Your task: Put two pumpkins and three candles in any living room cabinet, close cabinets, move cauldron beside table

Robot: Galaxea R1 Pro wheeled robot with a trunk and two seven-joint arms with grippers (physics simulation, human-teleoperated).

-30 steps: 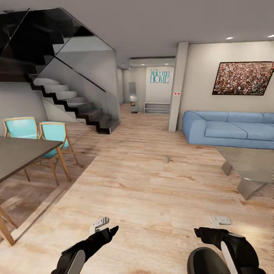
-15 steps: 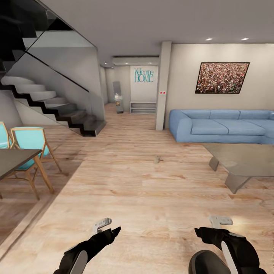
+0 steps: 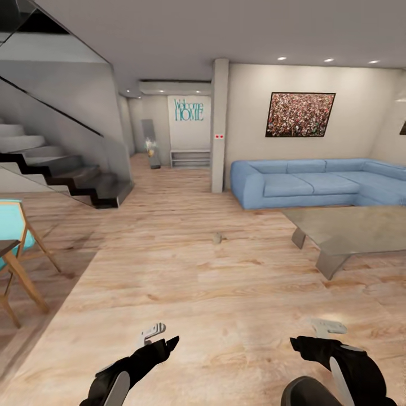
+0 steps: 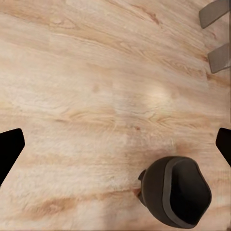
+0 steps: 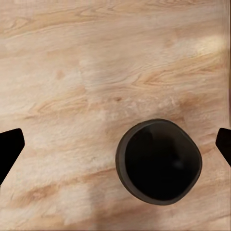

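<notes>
Head view: left gripper and right gripper hung low at the near edge over bare plank floor; finger spread not readable there. Wrist views showed both sets of fingers wide apart, black tips at the frame edges, holding nothing. Cauldron, a dark round pot, stood on the floor under the right gripper, seen straight down its mouth; the left wrist view caught it side-on; in the head view only its rim showed at the near right. Far right: blue sofa and low grey coffee table. Left: chair, stairs. Small grey object mid-floor, too small to identify. Wide open floor between.
</notes>
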